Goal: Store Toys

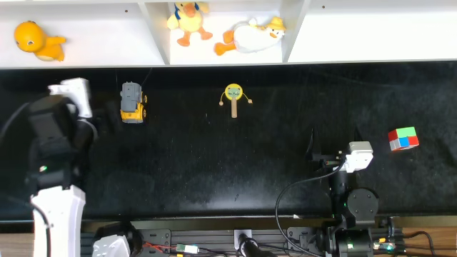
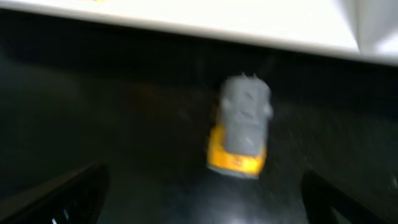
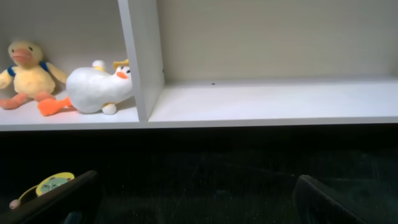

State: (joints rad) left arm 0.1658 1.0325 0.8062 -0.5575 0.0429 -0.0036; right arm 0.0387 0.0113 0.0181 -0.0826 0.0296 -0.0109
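Left gripper (image 2: 202, 186): was held wide apart, empty; toy truck (image 2: 241, 130) lay just ahead.
Truck's place: stood on black table (image 1: 214, 164), near white shelf (image 1: 228, 58).
Right gripper (image 3: 193, 193): was held wide apart, empty, facing shelf.
Middle compartment: held yellow duck (image 1: 189, 20) and white duck (image 1: 250, 36).

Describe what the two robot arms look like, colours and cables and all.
The left arm is mostly black with a white lower link and a white housing at its wrist. The right arm is black with a white block near its wrist and a thin black cable looping beside it. Left fingers and right fingers look dark.
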